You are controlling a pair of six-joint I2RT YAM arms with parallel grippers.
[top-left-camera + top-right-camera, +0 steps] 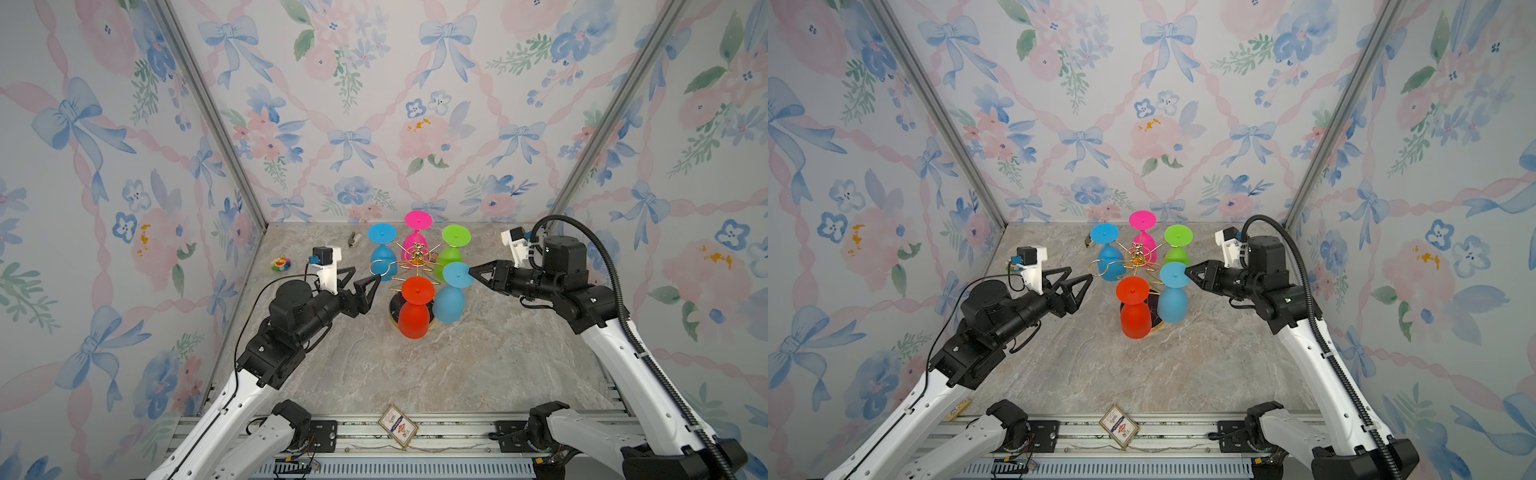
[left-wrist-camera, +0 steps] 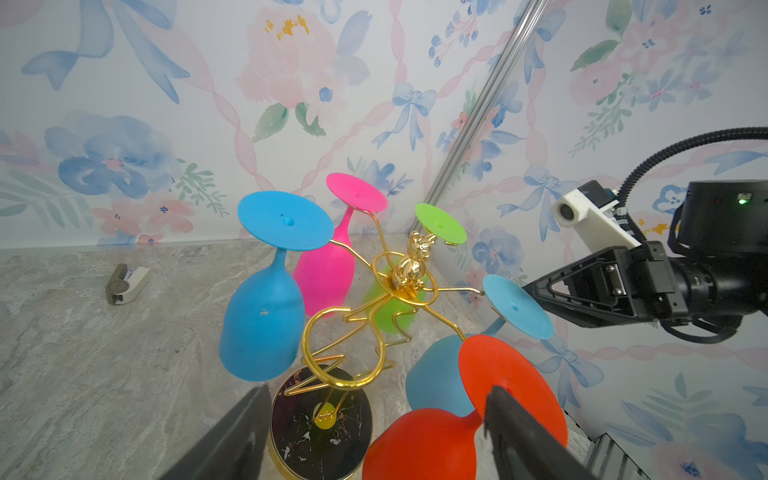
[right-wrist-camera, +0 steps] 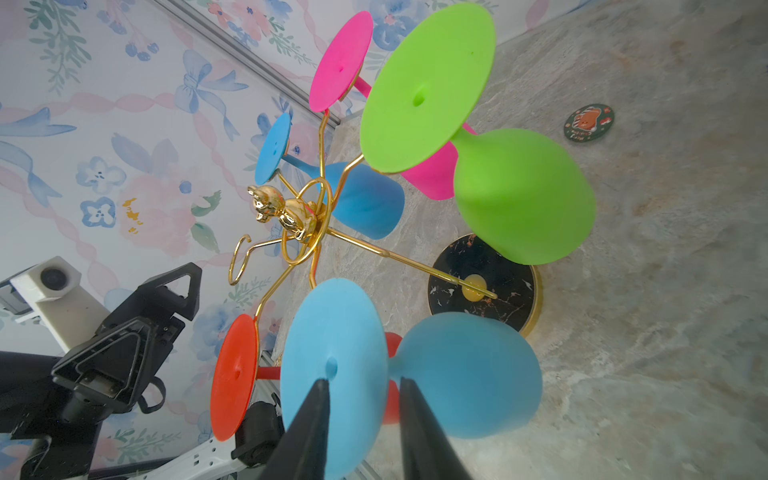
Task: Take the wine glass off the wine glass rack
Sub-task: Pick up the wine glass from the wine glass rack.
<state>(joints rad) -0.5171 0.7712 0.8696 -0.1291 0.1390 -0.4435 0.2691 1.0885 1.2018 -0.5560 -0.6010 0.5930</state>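
Wine glass (image 3: 469, 374), foot edge between parted right jaws

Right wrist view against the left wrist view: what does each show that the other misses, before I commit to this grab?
Only the right wrist view: the right gripper has one finger on each side of the foot of the light blue glass, and a round dark sticker lies on the table. Only the left wrist view: a small grey object on the table. Both: the wine glass rack with its gold bear and black base, one empty loop, and all five hanging glasses.
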